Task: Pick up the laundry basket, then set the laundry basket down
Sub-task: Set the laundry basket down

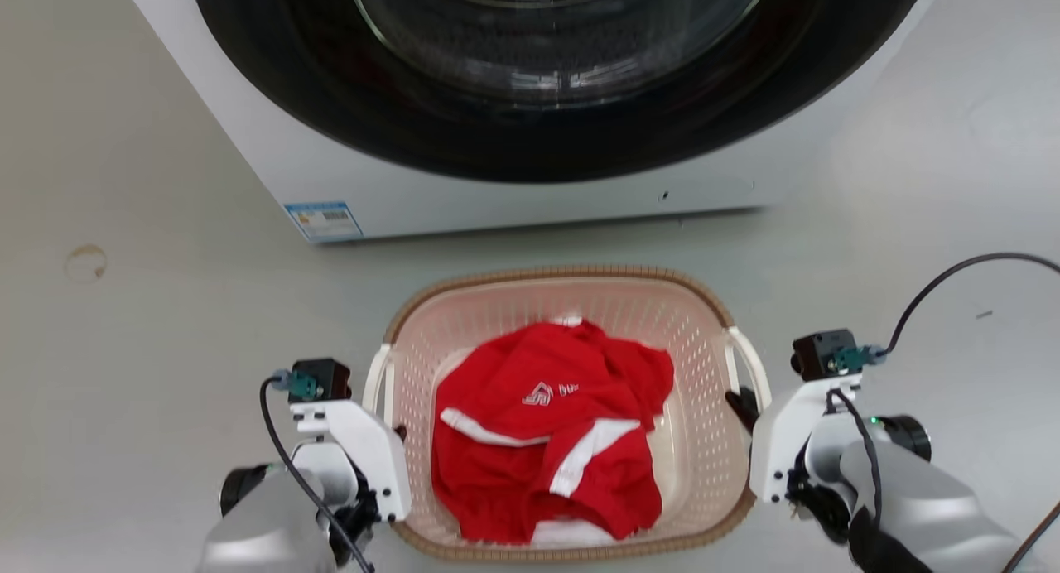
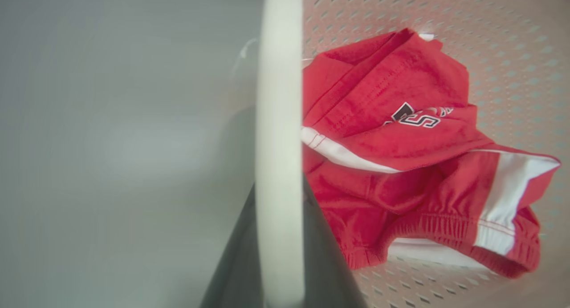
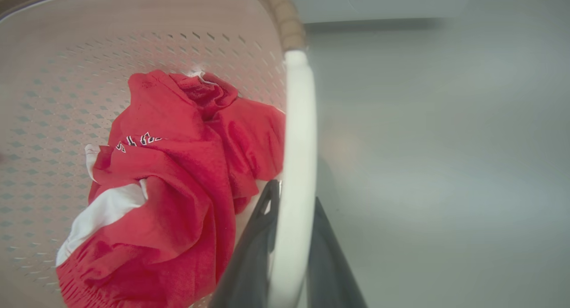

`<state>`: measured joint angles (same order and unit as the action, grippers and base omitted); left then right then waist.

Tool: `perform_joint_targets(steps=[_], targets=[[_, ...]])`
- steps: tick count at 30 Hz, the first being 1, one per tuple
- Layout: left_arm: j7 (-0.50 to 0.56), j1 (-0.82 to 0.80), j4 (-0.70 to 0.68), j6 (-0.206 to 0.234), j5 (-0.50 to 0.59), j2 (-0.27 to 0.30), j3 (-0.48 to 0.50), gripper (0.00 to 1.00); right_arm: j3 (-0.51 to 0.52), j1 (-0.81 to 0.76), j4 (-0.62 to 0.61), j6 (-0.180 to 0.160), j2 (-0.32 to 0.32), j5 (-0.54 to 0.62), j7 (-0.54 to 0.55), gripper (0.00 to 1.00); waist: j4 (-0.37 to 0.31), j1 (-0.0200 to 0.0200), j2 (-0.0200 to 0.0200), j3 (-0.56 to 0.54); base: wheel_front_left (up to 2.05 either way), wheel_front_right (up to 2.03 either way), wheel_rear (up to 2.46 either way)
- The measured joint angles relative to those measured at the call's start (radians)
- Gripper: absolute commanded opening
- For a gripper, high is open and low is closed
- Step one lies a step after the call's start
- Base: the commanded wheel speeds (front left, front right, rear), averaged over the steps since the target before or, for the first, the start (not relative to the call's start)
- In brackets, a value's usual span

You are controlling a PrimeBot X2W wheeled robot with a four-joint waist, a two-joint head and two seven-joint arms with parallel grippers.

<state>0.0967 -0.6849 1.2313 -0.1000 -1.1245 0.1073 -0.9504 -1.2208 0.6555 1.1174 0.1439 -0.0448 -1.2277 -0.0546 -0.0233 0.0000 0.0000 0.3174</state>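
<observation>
Left gripper (image 1: pixel 399 432) is seen at the lower left of the head view. In the left wrist view its two dark fingers (image 2: pixel 327 254) are set one on each side of the white left handle (image 2: pixel 278 121), so the left gripper (image 2: pixel 279 188) is clamped on it. Right gripper (image 1: pixel 743 407) is seen at the lower right, and it is likewise closed on the white right handle (image 3: pixel 298 143), with one finger (image 3: pixel 249 263) inside the handle and the other outside.

Laundry basket (image 1: pixel 563 272) is held between both grippers, just in front of the robot. Whether it is resting on the grey floor (image 1: pixel 124 349) or raised off it cannot be told.

A crumpled red garment (image 1: pixel 538 424) with white stripes is lying inside the basket.

Beyond the basket, the white washing machine (image 1: pixel 497 200) is seen with its dark round door. A blue label (image 1: pixel 323 221) is stuck at its lower left corner. Basket and machine are apart.
</observation>
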Motion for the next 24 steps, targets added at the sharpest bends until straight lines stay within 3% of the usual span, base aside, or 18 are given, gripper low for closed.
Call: perform_joint_targets(steps=[10,24], targets=[[-0.114,-0.145,0.000,0.003,0.027,-0.011,-0.002,0.00,0.003,0.133,0.013,0.000,0.016,0.033,-0.110,0.00,0.005,0.0000,0.0000,0.208,0.00,0.00,0.00],[-0.165,-0.293,0.013,0.003,0.034,-0.027,0.007,0.00,0.000,0.268,0.002,0.000,0.059,0.070,-0.171,0.00,0.034,0.0001,0.0000,0.450,0.00,0.00,0.00]])
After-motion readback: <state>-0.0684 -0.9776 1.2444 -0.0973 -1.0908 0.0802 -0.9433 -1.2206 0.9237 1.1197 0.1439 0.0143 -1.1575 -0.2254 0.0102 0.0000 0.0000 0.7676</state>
